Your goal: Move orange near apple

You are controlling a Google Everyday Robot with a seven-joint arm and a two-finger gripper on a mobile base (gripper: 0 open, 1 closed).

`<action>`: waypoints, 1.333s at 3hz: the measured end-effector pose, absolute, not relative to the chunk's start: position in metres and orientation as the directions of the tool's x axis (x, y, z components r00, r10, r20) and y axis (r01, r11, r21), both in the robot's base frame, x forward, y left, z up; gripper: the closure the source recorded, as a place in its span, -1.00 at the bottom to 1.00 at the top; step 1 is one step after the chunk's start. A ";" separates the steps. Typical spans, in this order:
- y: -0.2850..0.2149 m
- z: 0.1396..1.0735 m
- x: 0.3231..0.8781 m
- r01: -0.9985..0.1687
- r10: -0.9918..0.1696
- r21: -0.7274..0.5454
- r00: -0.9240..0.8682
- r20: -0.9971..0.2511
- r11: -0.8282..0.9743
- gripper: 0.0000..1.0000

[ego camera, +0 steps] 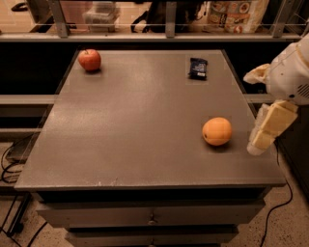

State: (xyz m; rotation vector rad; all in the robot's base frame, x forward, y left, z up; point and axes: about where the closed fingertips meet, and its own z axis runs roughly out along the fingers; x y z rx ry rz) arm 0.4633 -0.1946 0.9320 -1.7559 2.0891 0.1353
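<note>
Drawers: a bank of flat grey drawer fronts (pixel 152 217) sits under the front edge of the table, nearest the camera. A dark cable (pixel 277 202) trails on the speckled floor off the table's front right corner. More dark cables (pixel 9 161) lie off its left side.

Table: a square table (pixel 145 125) with a matte grey top.

Orange: the round, smooth, plain orange fruit (pixel 217 131) rests on the table top, in the front right part, close to the right edge. A small shadow sits under it.

Gripper: the cream-coloured two-finger gripper (pixel 258 144) hangs at the table's right edge, tip pointing down and a little inward. It is just beside the orange but apart from it. The white arm housing (pixel 289 72) sits above it, off the table's right side. Whether the gripper is released or clenched: released. It holds nothing.

Packet: a small dark blue, shiny snack packet (pixel 198 68) lies flat on the table's far right part.

Apple: the small round red apple (pixel 89 60), short dark stem up, stands at the table's far left corner, well apart from the orange, diagonally across the top.

Background: a metal railing (pixel 166 24) runs beyond the table's far edge, and a printed bag (pixel 236 14) stands behind it.
</note>
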 end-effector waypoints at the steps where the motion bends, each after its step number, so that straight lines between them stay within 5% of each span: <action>1: -0.177 0.899 0.477 -0.974 -0.909 -0.139 -0.109 -0.403 0.179 -1.00; 2: -0.165 0.868 0.485 -0.982 -0.899 -0.084 -0.118 -0.422 0.169 -1.00; 4: -0.156 0.848 0.492 -0.985 -0.896 -0.037 -0.137 -0.423 0.168 -0.16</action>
